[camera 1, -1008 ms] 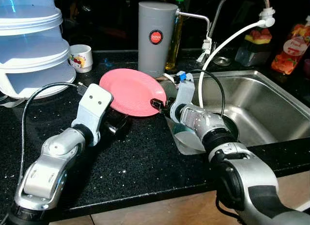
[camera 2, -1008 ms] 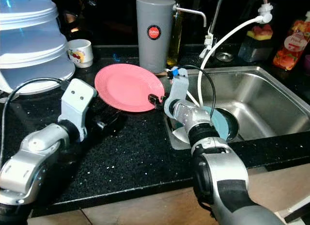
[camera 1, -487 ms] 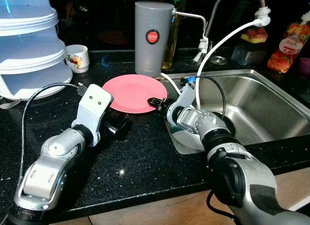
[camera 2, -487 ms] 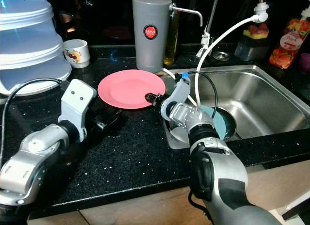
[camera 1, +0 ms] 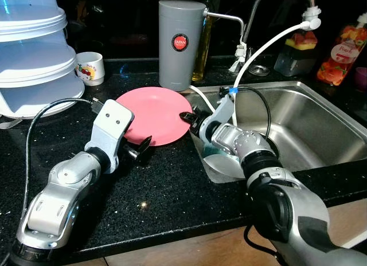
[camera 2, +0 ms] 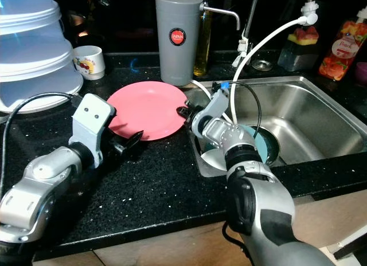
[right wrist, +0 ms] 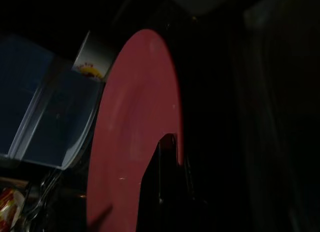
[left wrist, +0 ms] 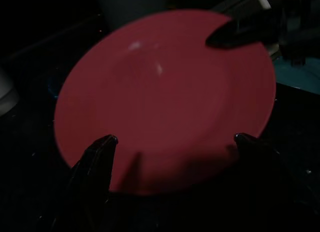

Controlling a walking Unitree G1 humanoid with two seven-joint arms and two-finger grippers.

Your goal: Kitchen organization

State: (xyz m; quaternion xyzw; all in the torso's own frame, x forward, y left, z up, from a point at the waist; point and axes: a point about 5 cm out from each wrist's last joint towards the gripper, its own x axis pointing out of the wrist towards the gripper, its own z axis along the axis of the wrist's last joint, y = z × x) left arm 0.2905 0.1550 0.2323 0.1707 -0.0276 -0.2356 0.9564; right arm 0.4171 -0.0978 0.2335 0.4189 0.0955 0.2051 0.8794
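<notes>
Black bench (camera 1: 172, 191) runs to the sink (camera 1: 321, 105) at its right edge. Beside that edge lies the plate (camera 1: 152, 114): stiff, light, glossy, likely slippery. My right pincer (camera 1: 192, 118) grips its rim; my left pincer (camera 1: 140, 148) gapes, straddling the near rim.

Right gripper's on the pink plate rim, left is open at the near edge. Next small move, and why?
Probably ease the left gripper forward and close on the pink plate: its fingers straddle the near rim, open, while the right gripper pinches the right rim.
</notes>
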